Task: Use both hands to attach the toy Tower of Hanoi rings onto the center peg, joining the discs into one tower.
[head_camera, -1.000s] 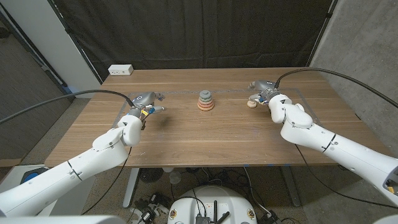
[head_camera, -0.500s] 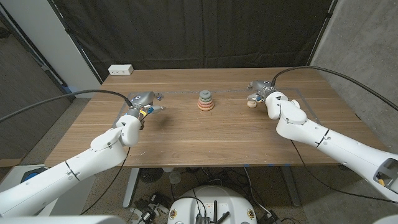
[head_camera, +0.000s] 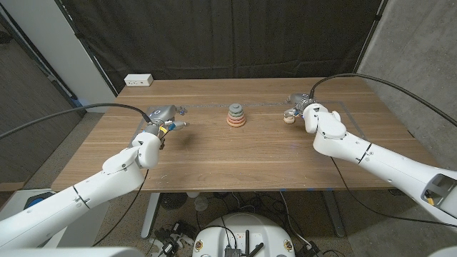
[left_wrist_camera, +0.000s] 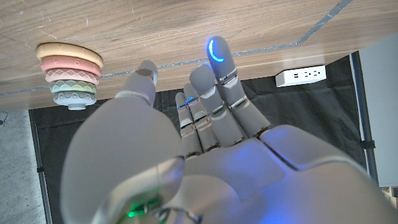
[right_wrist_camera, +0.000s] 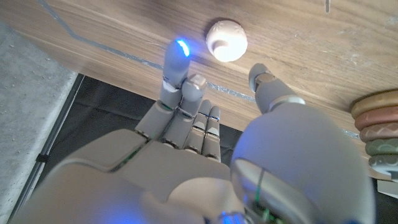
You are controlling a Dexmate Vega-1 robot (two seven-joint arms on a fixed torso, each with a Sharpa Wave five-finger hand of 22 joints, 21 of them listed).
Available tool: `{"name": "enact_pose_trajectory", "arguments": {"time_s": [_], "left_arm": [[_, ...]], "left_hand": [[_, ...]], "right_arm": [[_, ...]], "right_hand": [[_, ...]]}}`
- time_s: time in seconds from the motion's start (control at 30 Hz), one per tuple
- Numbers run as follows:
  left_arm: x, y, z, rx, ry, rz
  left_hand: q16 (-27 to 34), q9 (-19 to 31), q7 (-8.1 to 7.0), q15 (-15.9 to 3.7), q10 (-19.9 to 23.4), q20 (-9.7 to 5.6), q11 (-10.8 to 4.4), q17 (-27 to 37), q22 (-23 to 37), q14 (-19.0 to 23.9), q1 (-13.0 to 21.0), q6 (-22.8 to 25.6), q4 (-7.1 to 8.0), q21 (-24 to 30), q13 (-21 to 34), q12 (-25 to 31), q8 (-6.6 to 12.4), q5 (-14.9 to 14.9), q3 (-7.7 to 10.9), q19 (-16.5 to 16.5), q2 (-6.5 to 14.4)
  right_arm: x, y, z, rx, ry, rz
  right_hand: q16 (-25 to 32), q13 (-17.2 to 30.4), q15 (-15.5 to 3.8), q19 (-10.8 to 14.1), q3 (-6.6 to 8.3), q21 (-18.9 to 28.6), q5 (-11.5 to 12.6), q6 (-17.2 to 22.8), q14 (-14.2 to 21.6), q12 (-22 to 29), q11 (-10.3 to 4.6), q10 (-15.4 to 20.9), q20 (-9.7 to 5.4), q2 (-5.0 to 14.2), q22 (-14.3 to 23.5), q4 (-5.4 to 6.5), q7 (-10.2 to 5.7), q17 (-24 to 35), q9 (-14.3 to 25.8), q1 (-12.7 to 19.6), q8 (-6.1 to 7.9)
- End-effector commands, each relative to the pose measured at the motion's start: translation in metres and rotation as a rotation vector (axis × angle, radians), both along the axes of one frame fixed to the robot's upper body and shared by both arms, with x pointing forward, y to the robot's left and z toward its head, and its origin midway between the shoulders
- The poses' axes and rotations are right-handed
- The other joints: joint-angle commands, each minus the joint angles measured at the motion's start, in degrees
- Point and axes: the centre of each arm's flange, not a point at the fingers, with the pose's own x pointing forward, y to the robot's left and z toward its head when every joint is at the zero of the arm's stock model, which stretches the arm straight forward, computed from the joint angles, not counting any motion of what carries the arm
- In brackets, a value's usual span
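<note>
A stack of pastel rings [head_camera: 236,116] stands on the table's middle toward the back, widest ring at the base; it also shows as the ring stack [left_wrist_camera: 68,76] and as ring edges [right_wrist_camera: 379,134]. A small cream knob-like piece [head_camera: 289,119] lies on the table to the stack's right, seen close as the cream piece [right_wrist_camera: 226,40]. My right hand [head_camera: 305,106] hovers right by it, fingers apart, holding nothing. My left hand [head_camera: 164,118] is over the table well left of the stack, fingers apart and empty.
A white power strip [head_camera: 138,81] lies at the table's back left corner. Thin tape lines [right_wrist_camera: 99,46] mark the wood near each hand. Black curtains hang behind the table [head_camera: 228,153], and cables trail from both wrists.
My right hand has crept down, closing in on the cream piece. The left hand has barely moved. The ring stack stays put.
</note>
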Motion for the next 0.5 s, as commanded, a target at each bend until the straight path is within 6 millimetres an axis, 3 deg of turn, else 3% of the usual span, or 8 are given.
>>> {"name": "enact_pose_trajectory", "arguments": {"time_s": [0.03,0.5], "left_arm": [[0.000,0.000,-0.001,0.001,0.000,0.000],[-0.001,-0.001,-0.001,0.003,-0.012,-0.009]], "left_hand": [[-0.4,0.3,0.10,-0.41,0.6,-5.84,0.00,0.2,0.0,0.3,-0.1,0.6,0.08,0.0,0.3,0.1,0.03,0.0,0.47,0.0,0.1],[-0.3,0.4,0.03,-0.40,1.5,-5.86,-0.07,0.5,0.0,0.5,-0.3,1.5,0.03,0.0,0.5,0.2,0.14,0.1,0.91,0.1,0.3]], "right_arm": [[0.011,-0.001,0.000,-0.007,0.060,-0.045],[0.029,-0.003,-0.002,0.032,0.109,-0.047]], "right_hand": [[-0.2,-0.1,-5.81,-0.3,-0.26,-0.3,-0.3,-0.6,-0.2,0.0,-0.06,-0.4,-4.30,-0.40,-0.1,0.03,-0.05,0.0,0.1,-0.1,-0.17],[-0.9,-0.4,-5.86,-0.3,-1.29,-0.1,-0.5,1.6,0.0,1.3,-1.91,1.7,-4.32,-0.39,0.0,-0.09,-1.79,-0.6,0.3,0.0,1.18]]}}
